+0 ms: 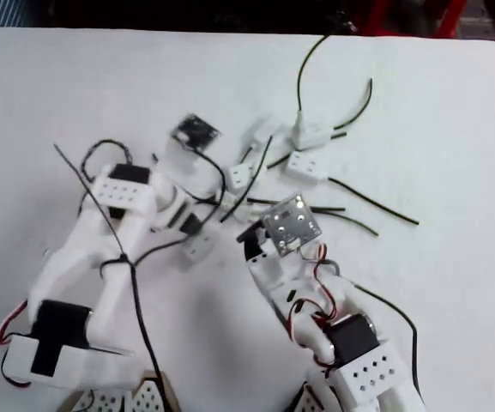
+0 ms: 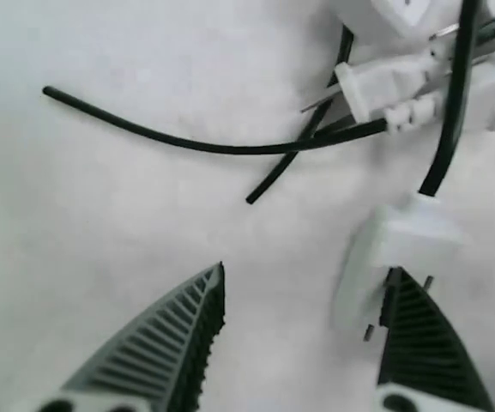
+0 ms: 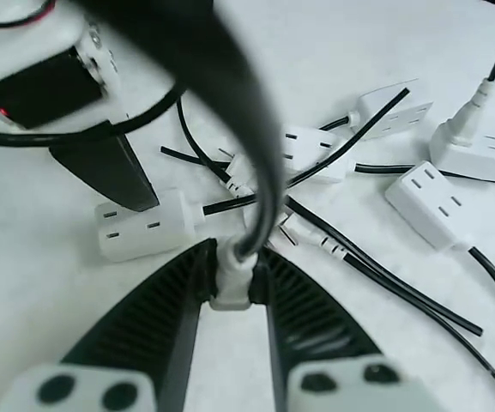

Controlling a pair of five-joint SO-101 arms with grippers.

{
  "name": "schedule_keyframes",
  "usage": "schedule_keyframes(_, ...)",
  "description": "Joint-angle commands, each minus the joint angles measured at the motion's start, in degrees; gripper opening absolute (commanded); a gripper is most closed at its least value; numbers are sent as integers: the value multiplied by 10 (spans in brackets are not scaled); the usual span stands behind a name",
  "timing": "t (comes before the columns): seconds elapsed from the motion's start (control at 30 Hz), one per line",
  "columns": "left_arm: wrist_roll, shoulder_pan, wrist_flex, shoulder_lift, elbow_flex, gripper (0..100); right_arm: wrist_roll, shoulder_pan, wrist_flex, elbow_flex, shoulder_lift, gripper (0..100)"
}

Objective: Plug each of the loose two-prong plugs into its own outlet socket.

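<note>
In the high view, two arms are reaching over the white tabletop (image 1: 453, 283): the left arm (image 1: 75, 257) and the right arm (image 1: 350, 335). A tangle of white outlet blocks and black cords is lying just ahead of both grippers. From up here I am counting roughly five white blocks, though the arms are hiding part of the pile.

In the left wrist view, the left gripper (image 2: 305, 279) is standing wide open with nothing between its fingers. One white outlet block (image 2: 397, 245) is lying right beside one finger (image 2: 419, 335), perhaps touching it. Farther ahead of this gripper, a plug (image 2: 384, 86) is showing two bare prongs and trailing a black cord (image 2: 187, 142).

In the right wrist view, the right gripper (image 3: 232, 268) is pinching a held plug (image 3: 230, 290) tightly, with its thick cord (image 3: 230, 103) rising away. Five outlet blocks are lying ahead of it. The nearest block (image 3: 144, 230) is showing paired slots, while the farthest block (image 3: 479, 153) is already carrying a plugged-in lead.
</note>
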Motion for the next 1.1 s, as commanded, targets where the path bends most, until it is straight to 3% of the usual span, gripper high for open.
schedule_keyframes(0.0, 4, 21, 3, -5, 0, 263, 10, 5, -13, -24, -13, 17)
schedule_keyframes(0.33, 18, -60, 70, -172, 13, 242, 12, 0, -13, -25, -11, 17)
schedule_keyframes(0.67, 92, -181, 80, -480, 233, 242, 55, -73, -13, -27, -10, 17)
schedule_keyframes(0.83, 91, -236, 18, -588, 349, 242, 55, -111, -41, -27, 0, 17)
schedule_keyframes(1.07, 90, -246, -43, -649, 454, 243, 55, -139, -147, -46, 120, 17)
